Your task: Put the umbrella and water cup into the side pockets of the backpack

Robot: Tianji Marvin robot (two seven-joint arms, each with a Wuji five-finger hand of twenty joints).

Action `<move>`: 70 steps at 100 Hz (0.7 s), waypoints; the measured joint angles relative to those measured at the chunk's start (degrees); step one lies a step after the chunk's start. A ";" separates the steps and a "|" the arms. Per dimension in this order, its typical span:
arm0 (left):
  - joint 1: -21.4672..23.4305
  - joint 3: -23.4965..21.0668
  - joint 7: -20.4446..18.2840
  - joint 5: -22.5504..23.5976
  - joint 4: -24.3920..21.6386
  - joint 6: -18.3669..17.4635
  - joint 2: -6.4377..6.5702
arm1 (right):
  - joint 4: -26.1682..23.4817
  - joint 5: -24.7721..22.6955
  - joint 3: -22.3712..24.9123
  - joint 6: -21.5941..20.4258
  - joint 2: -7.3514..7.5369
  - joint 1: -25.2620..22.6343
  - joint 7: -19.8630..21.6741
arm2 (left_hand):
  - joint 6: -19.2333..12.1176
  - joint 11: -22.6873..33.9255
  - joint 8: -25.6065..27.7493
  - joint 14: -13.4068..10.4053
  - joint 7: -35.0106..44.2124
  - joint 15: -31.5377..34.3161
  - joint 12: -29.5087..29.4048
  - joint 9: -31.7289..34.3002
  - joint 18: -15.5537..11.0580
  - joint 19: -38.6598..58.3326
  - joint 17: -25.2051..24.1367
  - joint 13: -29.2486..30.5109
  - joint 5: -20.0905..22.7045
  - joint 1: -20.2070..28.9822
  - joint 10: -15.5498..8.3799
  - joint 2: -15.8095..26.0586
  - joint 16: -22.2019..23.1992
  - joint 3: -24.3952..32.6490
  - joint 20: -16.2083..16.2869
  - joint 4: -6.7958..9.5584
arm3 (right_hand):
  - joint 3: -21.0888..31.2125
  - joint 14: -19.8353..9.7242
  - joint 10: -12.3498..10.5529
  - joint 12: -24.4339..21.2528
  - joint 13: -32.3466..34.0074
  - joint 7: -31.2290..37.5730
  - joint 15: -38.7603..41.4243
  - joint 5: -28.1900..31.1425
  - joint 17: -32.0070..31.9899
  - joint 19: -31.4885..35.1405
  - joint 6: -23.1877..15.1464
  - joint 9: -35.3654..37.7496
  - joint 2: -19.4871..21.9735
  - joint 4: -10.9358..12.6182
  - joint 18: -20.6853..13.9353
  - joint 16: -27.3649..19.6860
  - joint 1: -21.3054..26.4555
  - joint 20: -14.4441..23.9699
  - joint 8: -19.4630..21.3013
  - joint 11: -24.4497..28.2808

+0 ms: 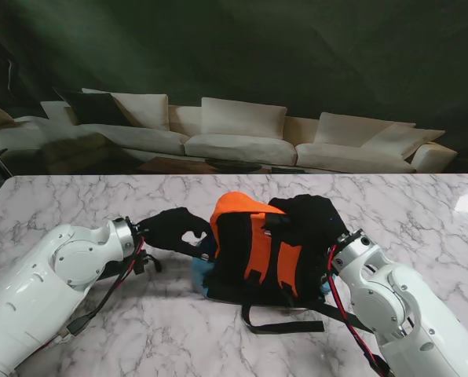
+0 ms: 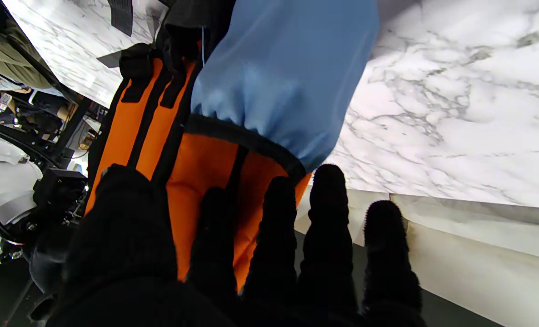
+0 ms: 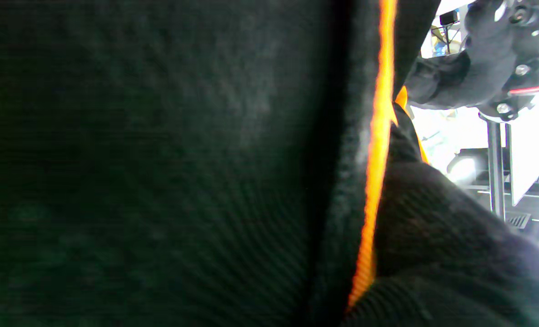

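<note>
Two hands are on the backpack (image 1: 254, 251), which stands upright on the marble bench (image 1: 77, 200) in the stand view, straps toward me. The left hand (image 1: 173, 230) reaches in at the pack's left side, fingers curled, right beside a patch of light blue (image 1: 200, 271) peeking out there. The right hand (image 1: 308, 216) is pressed against the pack's right side, farther from me; whether it grips fabric or just braces, I cannot tell.

Over to the left wrist view: the blue fabric is the pack's side pocket (image 2: 233, 177), gathered at its black elastic rim, no item showing in it. The left hand's fingers (image 2: 326, 218) lie spread just beside the pocket mouth, holding nothing.

Right wrist view now: almost all black fabric with an orange seam (image 3: 376, 150), too close to read a grasp.

Judging progress: no item shows in the left side pocket. The water cup I cannot find anywhere; whether it is already in the right pocket is hidden, so that half stays unconfirmed.
</note>
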 measured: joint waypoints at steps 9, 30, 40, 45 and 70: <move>-0.95 1.28 -0.89 -0.52 0.48 0.26 0.00 | 0.20 0.05 -0.08 0.20 -0.03 0.15 -0.14 | -0.04 -1.43 -1.71 -0.04 -1.52 -0.61 -0.85 -1.48 0.00 0.00 -0.13 -0.20 -1.29 1.59 0.08 0.74 -0.31 0.14 0.00 0.00 | 0.00 0.00 -0.01 -0.05 0.02 0.13 0.00 0.00 -0.10 -0.01 0.00 0.00 0.00 0.00 0.00 0.00 0.00 0.00 0.00 0.00; -2.87 3.08 -5.09 -2.27 0.99 0.07 0.40 | 0.28 -0.05 -0.09 0.21 -0.09 0.13 -0.38 | -0.31 -3.50 6.08 -0.20 7.69 -5.19 -3.72 -5.63 0.00 -3.09 -2.65 -4.87 11.05 2.04 0.65 2.20 -5.10 0.16 0.00 -0.01 | -0.85 -0.01 -0.04 -0.06 0.03 0.22 -0.49 -0.04 -0.19 -0.09 -0.57 0.00 0.36 0.00 -0.01 0.00 0.00 0.01 0.00 0.00; -2.96 2.75 -4.33 1.73 0.90 -0.64 0.41 | 0.28 -0.09 -0.07 0.24 -0.13 0.08 -0.40 | -0.04 -3.67 12.70 -0.61 20.67 -6.55 -4.16 -5.65 -0.03 -4.62 -3.84 -6.06 18.56 -0.35 -0.95 2.80 -6.08 0.78 0.00 -0.01 | -0.91 -0.01 -0.04 -0.06 0.03 0.23 -0.70 -0.09 -0.20 -0.09 -0.59 0.00 0.45 0.00 -0.01 0.00 0.00 0.01 0.00 0.00; -2.72 2.09 -4.00 2.42 0.89 -0.73 0.33 | 0.27 -0.11 -0.05 0.25 -0.14 0.07 -0.40 | -0.03 -3.46 14.56 -0.71 25.25 -7.14 -4.16 -5.61 -0.04 -5.27 -4.04 -6.74 19.17 -1.03 -1.74 2.77 -7.05 0.68 0.00 -0.01 | -0.93 -0.02 -0.04 -0.06 0.03 0.23 -0.75 -0.11 -0.20 -0.10 -0.59 0.00 0.56 0.00 -0.01 0.00 0.00 0.01 0.00 0.00; 1.25 -4.72 2.07 6.83 -0.03 -1.05 -0.84 | 0.20 -0.15 -0.07 0.35 -0.18 0.13 -0.40 | 1.13 -4.22 15.48 -0.74 27.95 -8.06 -4.97 -5.54 -0.05 -5.28 -4.04 -6.74 18.59 -1.03 -0.03 2.76 -8.53 0.68 0.00 -0.01 | -1.45 -0.11 -0.05 -0.06 0.03 0.32 -1.39 -0.71 -0.23 -0.45 -0.59 -0.03 1.48 0.00 -0.01 0.00 0.01 0.04 0.00 -0.04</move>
